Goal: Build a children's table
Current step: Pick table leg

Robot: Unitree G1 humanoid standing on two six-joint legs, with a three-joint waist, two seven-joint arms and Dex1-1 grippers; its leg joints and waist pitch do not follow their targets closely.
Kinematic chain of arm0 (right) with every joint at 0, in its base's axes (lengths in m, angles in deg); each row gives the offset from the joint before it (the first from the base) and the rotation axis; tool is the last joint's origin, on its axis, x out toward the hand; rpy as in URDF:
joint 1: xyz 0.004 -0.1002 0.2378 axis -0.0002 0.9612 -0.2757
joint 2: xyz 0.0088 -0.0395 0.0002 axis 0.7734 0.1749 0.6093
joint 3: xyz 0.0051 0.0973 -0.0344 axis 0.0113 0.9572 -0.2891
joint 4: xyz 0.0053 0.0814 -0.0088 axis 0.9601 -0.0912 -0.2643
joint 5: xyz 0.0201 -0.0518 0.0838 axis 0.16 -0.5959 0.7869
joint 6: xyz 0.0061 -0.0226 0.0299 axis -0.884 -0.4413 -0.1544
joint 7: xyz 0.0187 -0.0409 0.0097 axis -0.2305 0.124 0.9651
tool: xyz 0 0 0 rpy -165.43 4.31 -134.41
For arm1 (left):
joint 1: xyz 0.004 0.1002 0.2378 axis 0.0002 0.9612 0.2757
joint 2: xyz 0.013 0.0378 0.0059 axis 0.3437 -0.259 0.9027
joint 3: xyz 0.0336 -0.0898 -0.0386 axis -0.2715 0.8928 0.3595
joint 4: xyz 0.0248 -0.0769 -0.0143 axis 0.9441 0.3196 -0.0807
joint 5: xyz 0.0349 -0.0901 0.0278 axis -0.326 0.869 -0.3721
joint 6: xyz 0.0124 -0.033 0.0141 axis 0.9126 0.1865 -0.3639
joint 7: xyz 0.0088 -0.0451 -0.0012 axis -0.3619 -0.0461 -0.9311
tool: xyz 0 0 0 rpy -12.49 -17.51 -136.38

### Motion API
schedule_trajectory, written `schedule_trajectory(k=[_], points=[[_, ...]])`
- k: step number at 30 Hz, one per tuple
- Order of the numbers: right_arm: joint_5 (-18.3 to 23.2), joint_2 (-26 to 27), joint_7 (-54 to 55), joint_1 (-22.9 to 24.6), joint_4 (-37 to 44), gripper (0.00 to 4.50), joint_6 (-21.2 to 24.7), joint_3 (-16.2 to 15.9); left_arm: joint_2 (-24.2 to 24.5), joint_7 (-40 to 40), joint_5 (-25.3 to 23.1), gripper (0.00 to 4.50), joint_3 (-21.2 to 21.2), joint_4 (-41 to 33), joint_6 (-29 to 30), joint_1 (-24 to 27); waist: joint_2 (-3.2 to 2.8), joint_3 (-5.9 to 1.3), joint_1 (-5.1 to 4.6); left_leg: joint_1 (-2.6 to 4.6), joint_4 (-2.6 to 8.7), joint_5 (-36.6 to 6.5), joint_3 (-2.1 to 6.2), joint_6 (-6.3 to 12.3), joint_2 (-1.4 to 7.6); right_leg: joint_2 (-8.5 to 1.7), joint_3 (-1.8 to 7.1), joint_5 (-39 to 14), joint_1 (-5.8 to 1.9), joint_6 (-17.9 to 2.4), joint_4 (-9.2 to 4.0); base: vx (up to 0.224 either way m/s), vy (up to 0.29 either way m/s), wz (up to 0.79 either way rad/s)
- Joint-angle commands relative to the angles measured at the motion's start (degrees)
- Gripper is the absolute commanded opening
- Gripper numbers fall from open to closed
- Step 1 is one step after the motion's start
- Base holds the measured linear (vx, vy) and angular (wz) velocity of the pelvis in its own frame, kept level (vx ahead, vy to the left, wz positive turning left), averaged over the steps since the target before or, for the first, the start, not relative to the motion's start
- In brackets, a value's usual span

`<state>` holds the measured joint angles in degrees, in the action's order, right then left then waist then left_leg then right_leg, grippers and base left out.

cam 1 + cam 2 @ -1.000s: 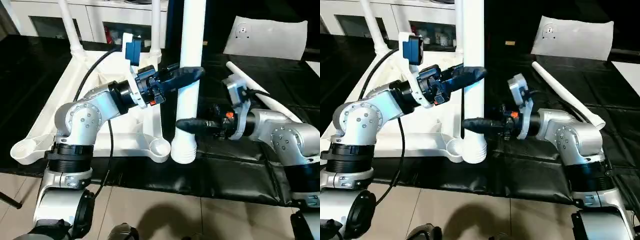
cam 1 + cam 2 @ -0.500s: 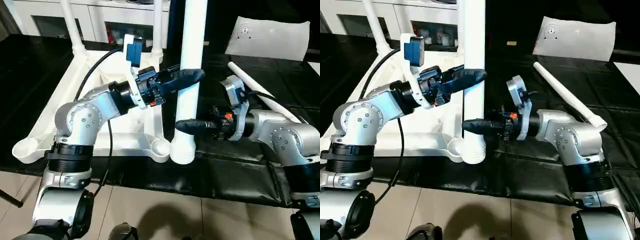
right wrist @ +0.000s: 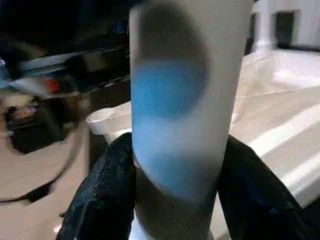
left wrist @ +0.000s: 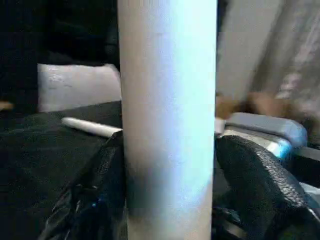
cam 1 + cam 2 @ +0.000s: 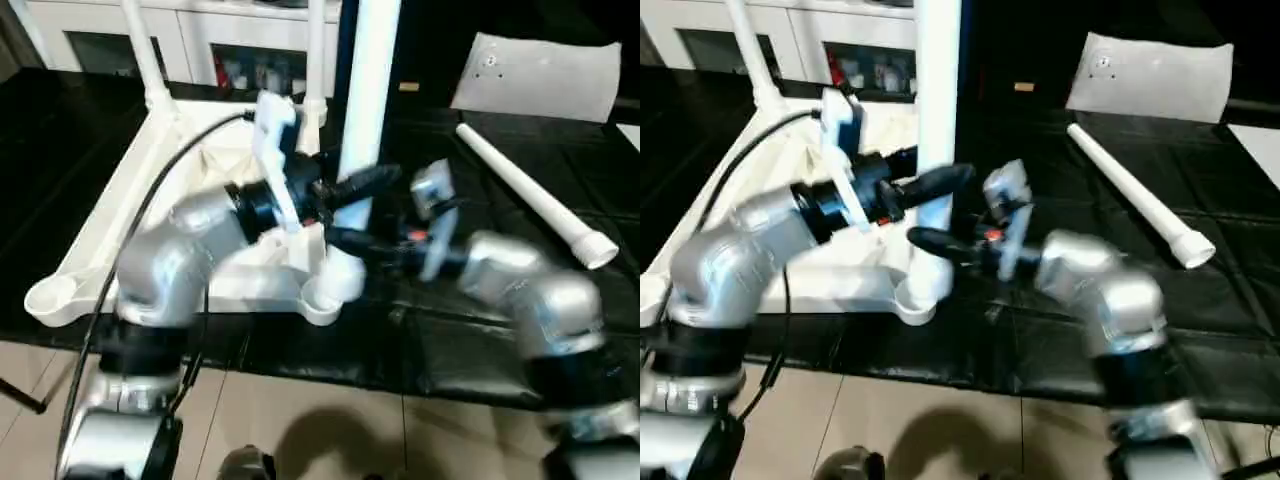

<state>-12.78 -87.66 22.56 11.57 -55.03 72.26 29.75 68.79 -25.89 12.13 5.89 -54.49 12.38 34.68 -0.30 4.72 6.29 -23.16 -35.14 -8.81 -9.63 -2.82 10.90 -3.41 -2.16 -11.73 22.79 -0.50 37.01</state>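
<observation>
The white tabletop (image 5: 120, 220) lies upside down on the black mat (image 5: 480, 340), with its round corner sockets facing up. Two legs (image 5: 140, 50) already stand in the far sockets. The left pincer (image 5: 365, 182) pinches a big white leg (image 5: 365, 90), one black finger (image 4: 85, 200) on each side of it. This leg stands upright, and its wide end sits at the near corner socket (image 5: 325, 295). The right pincer (image 5: 345, 240) pinches the same leg lower down, fingers (image 3: 107, 195) pressed on both sides. To the right, another leg (image 5: 530, 195) lies flat on the mat. Far behind it lies a flat white bag (image 5: 540, 75).
</observation>
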Motion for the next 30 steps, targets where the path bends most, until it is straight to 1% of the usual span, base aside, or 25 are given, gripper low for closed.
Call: schedule_trajectory(k=[1,2,3,5,6,7,8,10,11,12,13,16,18,20,25,30], points=[[-1.4,1.5,4.4,0.4,1.4,1.89,-1.6,0.9,-1.9,-4.0,-1.4,3.04,-1.5,-3.8,-0.1,0.9,0.27,-5.14,-0.34,1.58,3.88,-9.6,0.33,-1.76,1.91,-3.85,2.13,-9.2,-2.46,-9.5,-4.70,0.000,0.000,0.00],[-1.4,1.5,4.4,0.4,1.4,1.89,-1.6,0.9,-1.9,-4.0,-1.4,3.04,-1.5,-3.8,-0.1,0.9,0.26,-5.14,-0.38,1.58,3.91,-9.9,0.34,-1.83,1.95,-3.86,2.13,-9.4,-2.48,-9.6,-4.71,0.000,0.000,0.00],[-2.5,2.9,6.9,0.8,1.5,1.89,-3.2,0.6,-2.8,-6.6,-4.5,3.04,-3.0,-5.2,-2.0,2.1,0.31,-5.08,-0.36,1.61,3.95,-10.5,0.31,-1.81,1.89,-3.83,2.17,-10.6,-2.46,-9.3,-4.96,0.000,0.000,0.00],[-2.9,3.6,7.9,1.0,1.5,1.89,-3.7,0.6,-3.2,-7.8,-6.1,2.75,-3.7,-5.7,-3.0,2.6,0.38,-4.94,-0.45,1.52,4.08,-11.4,0.40,-2.03,1.91,-3.85,2.19,-12.5,-2.37,-8.2,-5.21,0.000,0.000,0.00],[-3.5,4.8,9.7,1.3,1.5,1.89,-4.6,0.6,-4.8,-11.0,-8.2,2.75,-4.1,-6.2,-4.5,3.5,0.27,-4.97,-0.47,1.50,4.13,-11.7,0.45,-2.17,1.86,-3.84,2.20,-13.0,-2.39,-7.7,-5.22,0.000,0.000,0.00],[-3.5,5.0,9.9,1.3,1.5,1.89,-4.7,0.6,-5.0,-11.4,-8.4,2.67,-4.1,-6.2,-4.6,3.6,0.35,-4.96,-0.64,1.46,4.07,-11.9,0.43,-2.31,1.78,-3.77,2.19,-13.1,-2.37,-7.5,-5.30,0.000,0.000,0.00],[-4.1,6.1,11.4,1.5,1.5,1.88,-5.3,0.6,-6.3,-14.1,-9.7,2.67,-4.1,-7.0,-5.2,4.5,0.25,-4.98,-0.66,1.49,4.08,-12.0,0.42,-2.34,1.81,-3.77,2.22,-13.1,-2.32,-7.4,-5.31,0.000,0.000,0.00],[-4.8,6.8,12.5,1.6,1.3,1.88,-5.9,0.6,-7.4,-15.8,-10.3,2.67,-4.3,-7.8,-5.6,5.3,0.31,-4.97,-0.96,1.33,4.15,-12.4,0.51,-2.43,1.81,-3.76,2.17,-12.8,-2.33,-7.3,-5.26,0.000,0.000,0.00],[-5.0,7.0,12.9,1.7,1.3,1.88,-6.1,0.6,-7.9,-16.4,-10.5,2.67,-4.3,-8.1,-5.8,5.6,0.34,-4.91,-1.05,1.37,4.17,-12.6,0.49,-2.40,1.80,-3.71,2.18,-13.0,-2.25,-7.3,-5.35,0.000,0.000,0.00],[-5.2,7.4,13.3,1.7,1.2,1.88,-6.3,0.5,-8.5,-17.5,-10.8,2.67,-4.2,-8.4,-5.9,5.9,0.63,-4.92,-1.13,1.37,4.11,-12.5,0.46,-2.23,1.74,-3.75,2.18,-13.3,-2.33,-7.2,-5.32,0.000,0.000,0.00],[-5.3,7.6,13.6,1.7,1.1,1.88,-6.5,0.4,-8.8,-18.1,-11.3,2.67,-4.3,-8.6,-6.1,6.0,0.55,-4.89,-1.25,1.30,4.09,-12.3,0.43,-2.12,1.69,-3.69,2.19,-13.3,-2.28,-6.9,-5.39,0.000,0.000,0.00],[-5.5,8.1,14.2,1.7,0.9,1.88,-7.0,0.1,-8.9,-18.5,-12.5,2.67,-4.9,-8.6,-6.9,6.3,0.62,-4.89,-1.42,1.25,4.07,-12.3,0.45,-1.85,1.64,-3.69,2.20,-13.7,-2.25,-6.4,-5.49,0.000,0.000,0.00],[-5.8,8.5,14.5,1.6,0.9,1.88,-7.3,-0.4,-7.9,-17.9,-14.4,2.67,-6.3,-7.9,-7.6,6.5,0.58,-4.86,-1.43,1.26,4.11,-12.3,0.48,-1.83,1.66,-3.65,2.20,-13.9,-2.17,-6.2,-5.48,0.000,0.000,0.00],[-5.9,8.6,14.5,1.6,0.9,1.88,-7.4,-0.6,-7.7,-17.7,-14.7,2.67,-6.5,-7.7,-7.8,6.5,0.59,-4.86,-1.48,1.29,4.11,-12.5,0.48,-1.86,1.64,-3.64,2.21,-14.0,-2.15,-6.0,-5.49,0.000,0.000,0.00],[-6.4,8.8,14.5,1.3,0.7,1.88,-7.8,-1.0,-7.8,-18.4,-15.1,2.67,-6.2,-6.9,-7.7,6.4,0.49,-4.86,-1.47,1.32,4.08,-12.3,0.43,-1.96,1.65,-3.62,2.24,-13.0,-2.09,-6.6,-5.39,0.000,0.000,0.00],[-6.5,8.9,14.7,1.2,0.7,1.88,-7.9,-1.1,-7.1,-18.4,-16.5,2.67,-6.4,-5.9,-8.4,6.2,0.47,-4.84,-1.51,1.34,4.13,-12.8,0.46,-2.04,1.62,-3.64,2.24,-13.5,-2.11,-6.4,-5.45,0.000,0.000,0.00]])
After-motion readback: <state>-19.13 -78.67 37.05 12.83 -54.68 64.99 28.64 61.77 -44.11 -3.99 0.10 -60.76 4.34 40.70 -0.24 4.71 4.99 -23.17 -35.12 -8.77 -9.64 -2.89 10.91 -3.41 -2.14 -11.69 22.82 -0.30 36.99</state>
